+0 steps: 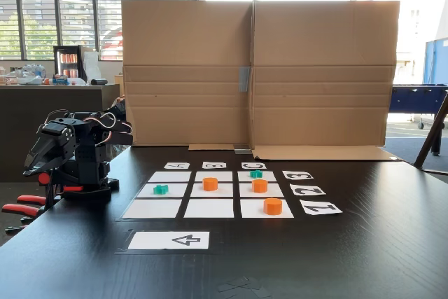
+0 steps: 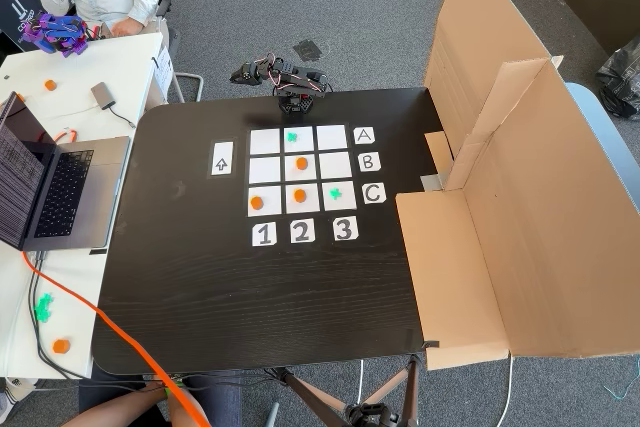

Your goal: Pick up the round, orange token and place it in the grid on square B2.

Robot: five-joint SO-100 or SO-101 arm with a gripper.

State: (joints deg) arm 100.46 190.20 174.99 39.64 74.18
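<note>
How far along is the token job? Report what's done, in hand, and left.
Done, apparently: one orange token sits on square B2, the centre cell of the grid, with nothing touching it. In hand: nothing visible; the arm is folded at the table edge, away from the grid. Left: seemingly nothing. Two other orange tokens rest on C1 and C2.

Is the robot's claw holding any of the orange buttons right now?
It doesn't look so. The gripper sits folded beside the grid; all three orange tokens lie on squares. Whether its jaws are open is unclear.
</note>
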